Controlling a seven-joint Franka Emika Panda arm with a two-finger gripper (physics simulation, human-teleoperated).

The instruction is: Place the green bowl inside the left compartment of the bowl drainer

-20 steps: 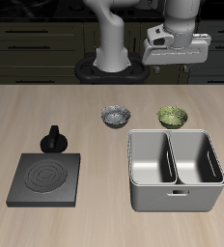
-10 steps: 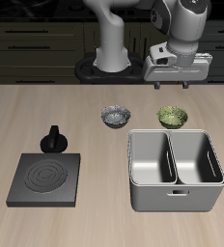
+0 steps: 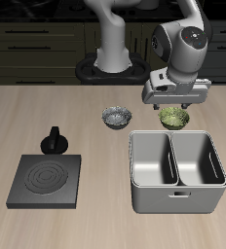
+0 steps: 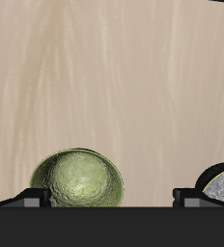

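Above the green bowl (image 3: 174, 118) hangs the gripper (image 3: 176, 104), its fingers spread apart with nothing between them; in the wrist view the two dark fingertips (image 4: 27, 200) stand wide of each other, one by the bowl's rim, the other over by the grey-and-white bowl (image 4: 220, 186). The green bowl (image 4: 77, 180) sits upright on the wooden table (image 3: 47, 107) (its mottled inside faces up), free of the fingers as far as can be seen. It lies just behind the back rim of the bowl drainer (image 3: 177, 172), on the side of the well that shows at the right of the exterior view. Both wells of the drainer hold nothing. The grey-and-white bowl (image 3: 116, 118) rests on the table beside the green one, near but apart from it, behind the drainer's other back corner. Well away across the table lies a flat black burner plate (image 3: 48, 180), with a small black knobbed object (image 3: 55, 140) standing just behind it.
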